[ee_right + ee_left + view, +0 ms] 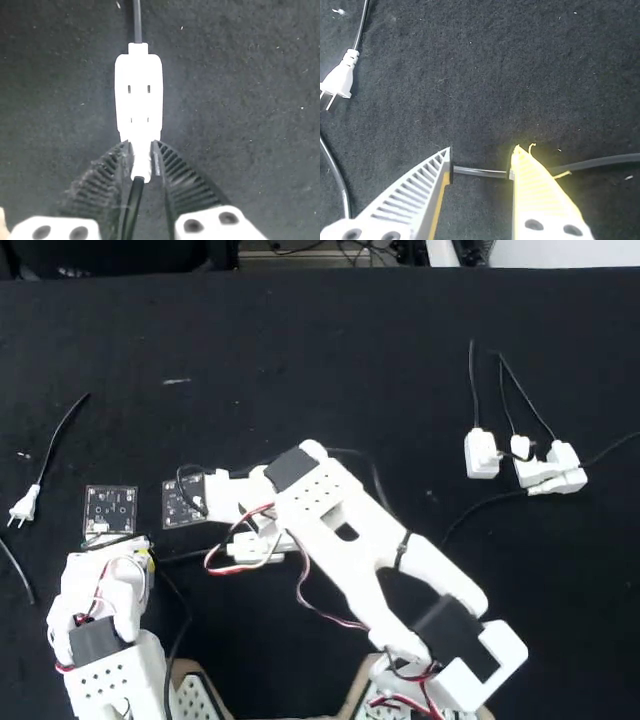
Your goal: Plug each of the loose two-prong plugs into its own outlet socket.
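Partway at best, by the look of it — pinching a white plug (141, 169) at the end of an outlet socket (138, 100) with the right gripper (141, 152), holding the left gripper (480, 157) spread astride a black cable (479, 172) — leaving a loose plug (339, 80) unplugged on the black cloth (520, 75)

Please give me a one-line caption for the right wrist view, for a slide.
The right gripper holds a white plug at the end of a white outlet block on the black table.
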